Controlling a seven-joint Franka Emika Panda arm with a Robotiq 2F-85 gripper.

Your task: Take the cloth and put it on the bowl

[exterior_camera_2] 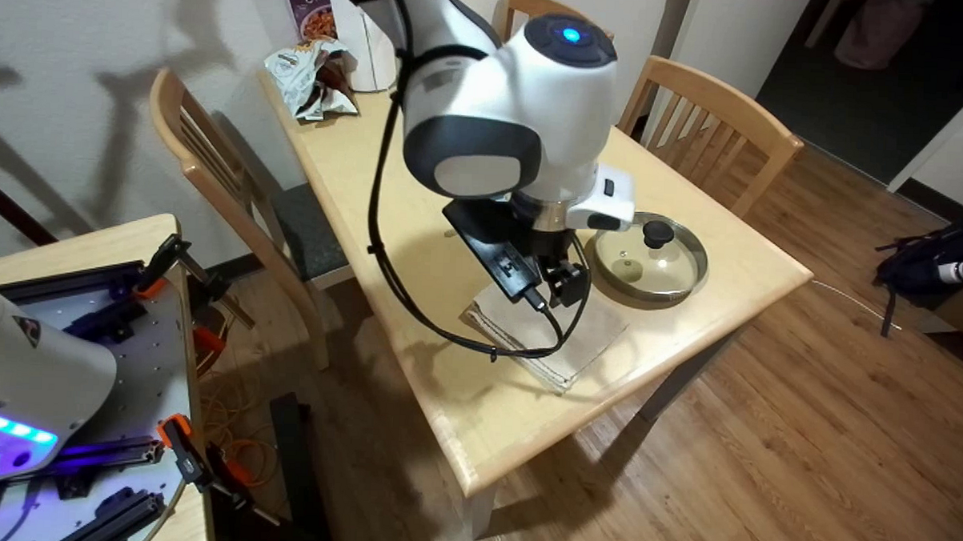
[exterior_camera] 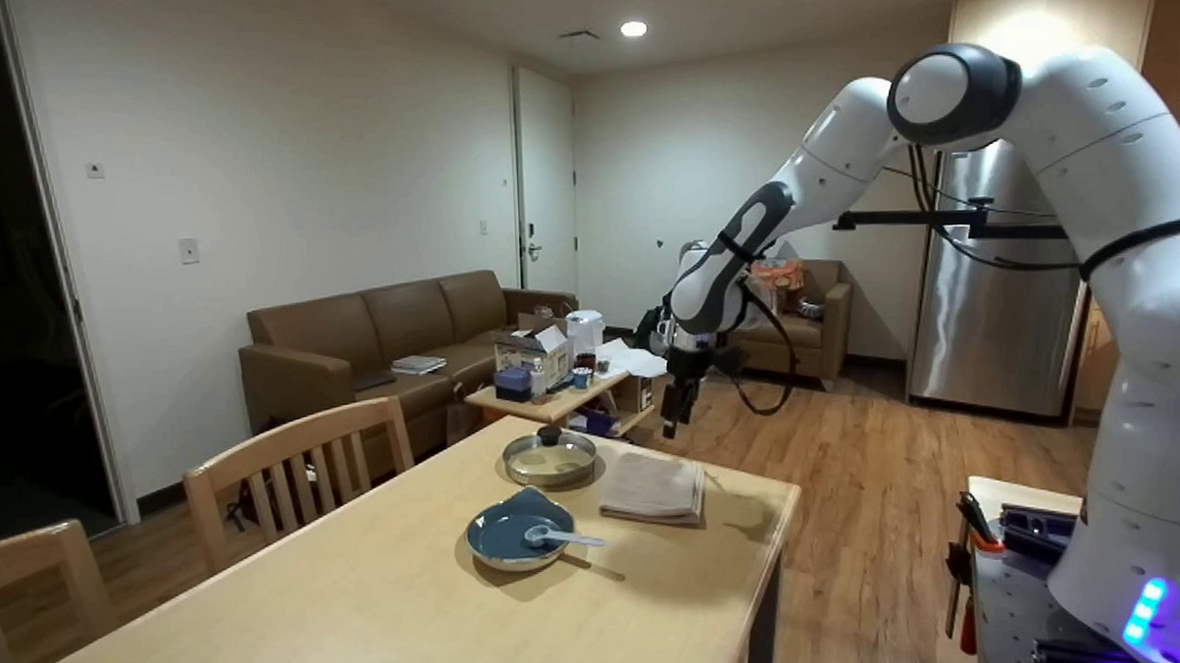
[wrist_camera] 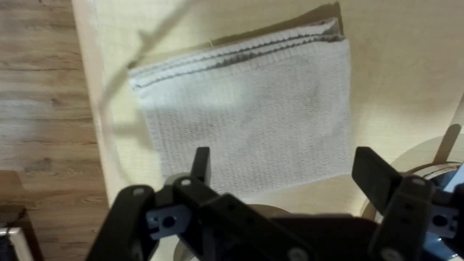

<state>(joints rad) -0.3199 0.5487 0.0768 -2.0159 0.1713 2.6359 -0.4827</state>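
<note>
The off-white cloth (exterior_camera: 651, 488) lies folded flat on the table near its end. It also shows in an exterior view (exterior_camera_2: 587, 338), partly behind the gripper and cable, and fills the middle of the wrist view (wrist_camera: 250, 116). The bowl (exterior_camera: 499, 533), a blue-grey dish, stands beside the cloth with a light blue spoon (exterior_camera: 563, 538) in it. Only part of the bowl's rim (wrist_camera: 433, 169) shows at the right of the wrist view. My gripper (wrist_camera: 283, 156) is open and empty above the cloth, apart from it; it shows in both exterior views (exterior_camera: 676, 422) (exterior_camera_2: 569, 289).
A glass-lidded pan (exterior_camera: 550, 460) with a black knob stands close to the cloth and bowl, also seen in an exterior view (exterior_camera_2: 650, 264). Wooden chairs (exterior_camera: 300, 459) stand along the table (exterior_camera: 364, 604). A snack bag (exterior_camera_2: 312, 76) lies at the table's far end.
</note>
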